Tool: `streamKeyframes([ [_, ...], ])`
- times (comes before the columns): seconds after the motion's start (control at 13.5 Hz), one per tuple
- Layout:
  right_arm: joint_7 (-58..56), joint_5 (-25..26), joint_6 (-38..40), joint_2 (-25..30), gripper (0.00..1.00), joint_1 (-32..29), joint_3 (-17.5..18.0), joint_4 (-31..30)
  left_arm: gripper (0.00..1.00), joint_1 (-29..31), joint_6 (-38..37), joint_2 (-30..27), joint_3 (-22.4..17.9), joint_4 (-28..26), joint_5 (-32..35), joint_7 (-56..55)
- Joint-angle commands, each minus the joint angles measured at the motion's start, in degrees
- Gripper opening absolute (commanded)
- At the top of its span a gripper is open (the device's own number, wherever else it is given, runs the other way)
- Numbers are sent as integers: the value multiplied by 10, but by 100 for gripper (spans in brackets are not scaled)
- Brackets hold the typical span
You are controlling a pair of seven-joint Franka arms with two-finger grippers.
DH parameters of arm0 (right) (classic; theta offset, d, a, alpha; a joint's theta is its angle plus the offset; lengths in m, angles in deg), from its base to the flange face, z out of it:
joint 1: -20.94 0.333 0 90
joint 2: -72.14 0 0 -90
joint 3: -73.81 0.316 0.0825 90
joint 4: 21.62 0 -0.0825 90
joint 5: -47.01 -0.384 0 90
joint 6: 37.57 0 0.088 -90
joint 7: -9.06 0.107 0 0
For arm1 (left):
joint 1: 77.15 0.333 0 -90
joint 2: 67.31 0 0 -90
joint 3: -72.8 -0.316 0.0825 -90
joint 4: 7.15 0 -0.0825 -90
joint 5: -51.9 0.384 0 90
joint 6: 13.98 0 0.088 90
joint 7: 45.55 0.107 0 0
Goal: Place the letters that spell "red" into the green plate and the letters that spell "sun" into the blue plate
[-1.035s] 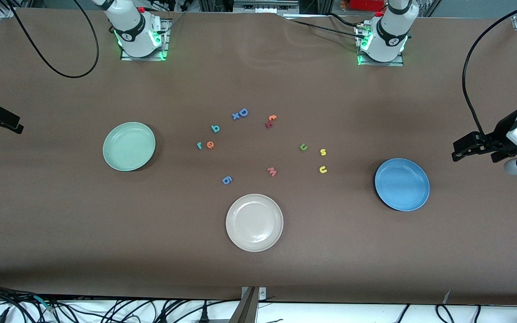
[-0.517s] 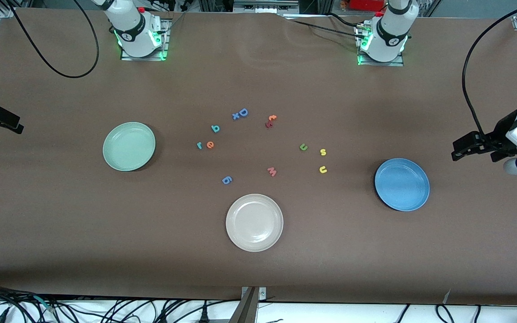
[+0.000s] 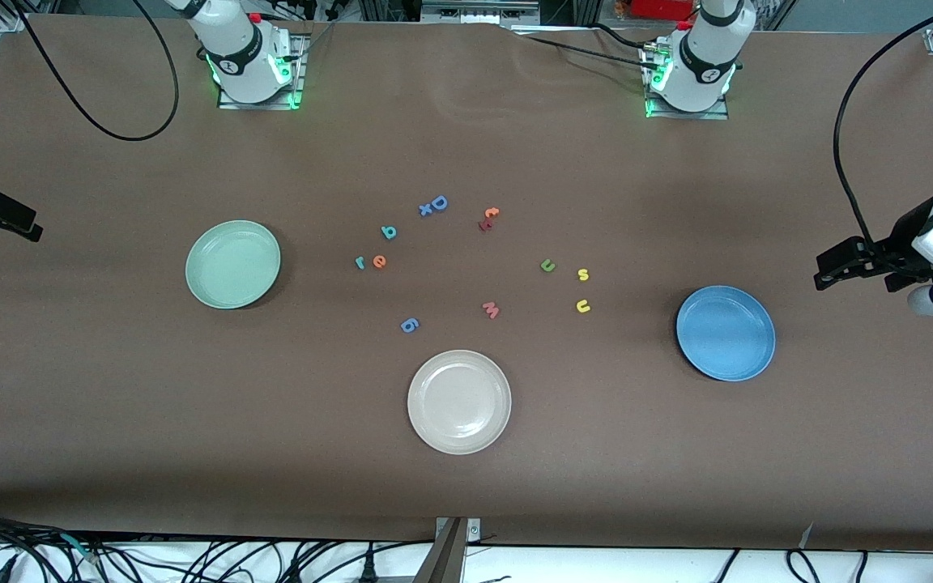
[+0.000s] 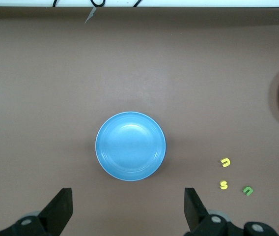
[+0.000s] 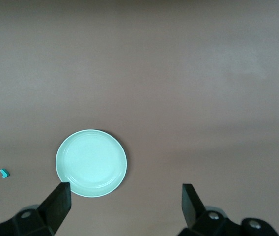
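Now | left hand (image 4: 125,211) wide | right hand (image 5: 122,206) wide | letters "r" (image 3: 359,262), "e" (image 3: 379,261) readable

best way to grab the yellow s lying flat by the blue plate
Come straight down on the yellow s with the open left hand, fingers across its narrow outer edges. It lies flat, offering only thin sides, and the nearby green and yellow letters leave clear space around it.

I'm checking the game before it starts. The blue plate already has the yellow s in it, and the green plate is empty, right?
Not quite. The blue plate is empty too. The yellow s lies on the table beside the yellow u, toward the middle of the table from that plate, as the front view shows. The green plate is empty, as you said.
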Motion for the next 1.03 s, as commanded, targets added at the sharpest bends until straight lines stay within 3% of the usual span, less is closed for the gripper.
streamKeyframes([
  [0.0,-1,5,3,6,100,3,0,-4,100,0,-10,-4,1,4,-12,0],
  [0.96,-1,5,2,6,100,3,0,-7,100,0,-11,-4,-1,24,-11,0],
])
